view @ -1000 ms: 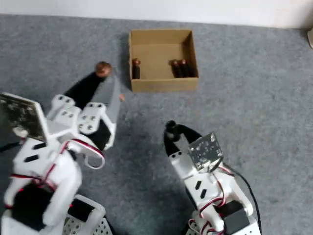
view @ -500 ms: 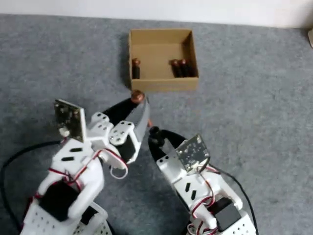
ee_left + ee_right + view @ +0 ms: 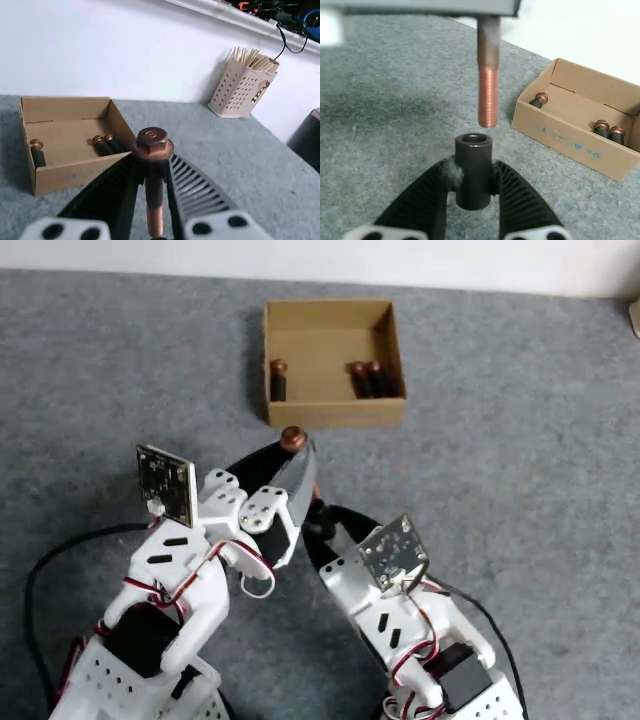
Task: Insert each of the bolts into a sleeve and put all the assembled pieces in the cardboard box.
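- Three assembled pieces [image 3: 365, 378] lie in the box [image 3: 335, 412], high view; left gripper [image 3: 293, 452] clamped on a bolt [image 3: 292, 438] just in front of it, right gripper [image 3: 320, 522] close beside.
- L wrist view: bolt upright betw. the fingers [image 3: 195, 185], head up.
- R wrist view: right gripper clamped on an upright sleeve [image 3: 473, 170]; bolt tip hangs just above its opening, not touching.

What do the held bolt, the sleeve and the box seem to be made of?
The bolt: probably metal, copper-coloured with a soft sheen; threads show near its tip. The sleeve: matte black, metal or plastic, cannot tell. The cardboard box: plain brown cardboard, matte, with cut edges.
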Available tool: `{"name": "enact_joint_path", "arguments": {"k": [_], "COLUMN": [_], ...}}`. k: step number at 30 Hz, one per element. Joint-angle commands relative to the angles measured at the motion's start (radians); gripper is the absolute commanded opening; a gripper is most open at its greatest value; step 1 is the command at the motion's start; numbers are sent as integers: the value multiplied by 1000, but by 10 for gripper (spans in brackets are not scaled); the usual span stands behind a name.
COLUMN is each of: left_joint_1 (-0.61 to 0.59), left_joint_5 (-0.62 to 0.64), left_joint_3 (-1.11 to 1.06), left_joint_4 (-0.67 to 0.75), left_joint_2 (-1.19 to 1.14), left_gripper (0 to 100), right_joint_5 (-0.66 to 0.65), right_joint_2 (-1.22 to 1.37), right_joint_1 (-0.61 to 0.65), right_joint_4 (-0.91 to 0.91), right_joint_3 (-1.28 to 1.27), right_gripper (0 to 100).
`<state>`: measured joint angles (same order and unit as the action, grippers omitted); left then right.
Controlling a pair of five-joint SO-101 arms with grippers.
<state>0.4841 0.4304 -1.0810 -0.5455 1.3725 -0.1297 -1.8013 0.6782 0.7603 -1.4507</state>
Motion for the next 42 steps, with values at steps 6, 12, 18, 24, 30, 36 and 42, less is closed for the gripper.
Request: {"name": "enact_joint_path", "arguments": {"k": [6, 12, 18, 24, 30, 36, 42], "left_joint_1": [15, 16, 18, 28, 68, 68, 64], "left_joint_5": [9, 9, 12, 69, 69, 69, 72], "left_joint_3": [5, -41, -42, -39, -38, -45, -45], "left_joint_4": [26, 26, 12, -14, -23, -21, -18], "left_joint_2": [12, 21, 21, 22, 22, 22, 13], "left_gripper": [6, 6, 6, 6, 6, 6, 6], "right_joint_5": [-51, -54, -54, -54, -51, -49, -48], "right_joint_2": [-10, -10, -10, -10, -10, -10, -10], "right_joint_1": [5, 4, -8, -85, -84, -31, -31], "right_joint_4": [-41, -42, -42, -102, -113, -84, -79], "right_joint_3": [8, 7, 7, -21, -44, -44, -36], "right_gripper": [5, 5, 5, 5, 5, 5, 5]}}
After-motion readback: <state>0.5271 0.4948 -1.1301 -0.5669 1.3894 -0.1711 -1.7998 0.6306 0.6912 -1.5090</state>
